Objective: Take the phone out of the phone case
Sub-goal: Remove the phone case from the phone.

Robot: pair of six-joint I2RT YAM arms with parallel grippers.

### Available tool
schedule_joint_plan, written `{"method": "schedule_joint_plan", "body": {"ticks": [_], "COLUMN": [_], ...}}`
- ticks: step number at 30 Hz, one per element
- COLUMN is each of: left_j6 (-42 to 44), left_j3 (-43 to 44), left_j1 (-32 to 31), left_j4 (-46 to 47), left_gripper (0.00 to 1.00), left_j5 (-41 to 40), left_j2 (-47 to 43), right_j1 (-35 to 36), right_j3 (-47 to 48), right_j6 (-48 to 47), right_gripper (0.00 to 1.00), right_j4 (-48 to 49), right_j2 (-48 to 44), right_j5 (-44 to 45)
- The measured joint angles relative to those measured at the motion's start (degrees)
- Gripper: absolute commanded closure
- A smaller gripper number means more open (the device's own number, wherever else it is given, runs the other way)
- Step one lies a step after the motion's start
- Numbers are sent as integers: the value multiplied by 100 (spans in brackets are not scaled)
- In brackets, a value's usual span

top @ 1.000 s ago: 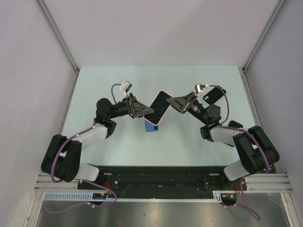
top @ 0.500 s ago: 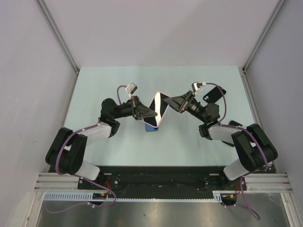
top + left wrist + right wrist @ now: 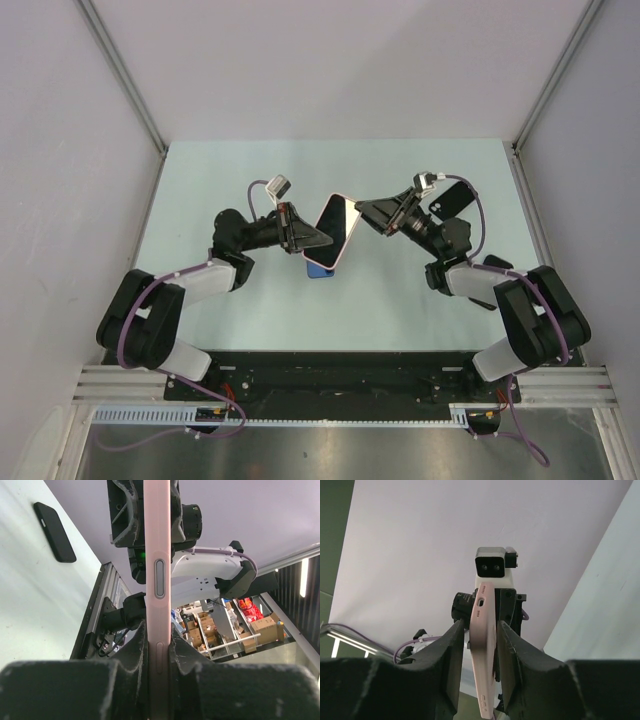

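The phone in its pink case [image 3: 337, 228] is held up above the table between the two arms. My left gripper [image 3: 318, 240] is shut on its lower left edge. In the left wrist view the case [image 3: 158, 555] stands edge-on, clamped between my left gripper [image 3: 159, 655]. My right gripper [image 3: 364, 208] is at the case's upper right corner. In the right wrist view the case [image 3: 485, 650] lies between my right gripper [image 3: 481, 625], whose fingers [image 3: 451, 655] stand either side of it with narrow gaps.
A blue phone-shaped item [image 3: 318, 269] lies flat on the table under the held phone. A black one [image 3: 447, 198] lies at the back right, behind the right arm; another, nearer the front, shows in the left wrist view [image 3: 54, 524]. Walls enclose the table.
My left gripper has closed on the cased phone. My right gripper has shifted slightly up and back at the phone's upper corner.
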Motion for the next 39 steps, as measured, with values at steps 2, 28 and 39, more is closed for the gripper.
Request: {"method": "schedule_joint_plan", "body": {"ticks": [2,28,39], "left_j6": [-33,-957,-994], "left_j3": [-2,-114,-109], "left_j1": [0,50,96], "left_j4": [33,706,743], "left_gripper": [100,100,100], "left_j5": [-9,-240,-553], "left_j2": [0,-354,-732], "right_j1": [-24,841,1161], "right_j3": [-72,-160,293], "right_j6": [118,1797,2409], "right_gripper": [70,100,100], "right_j4": [22,26,302], "right_j2": [-20,-306,0], "right_j5": [76,1845,2304]}}
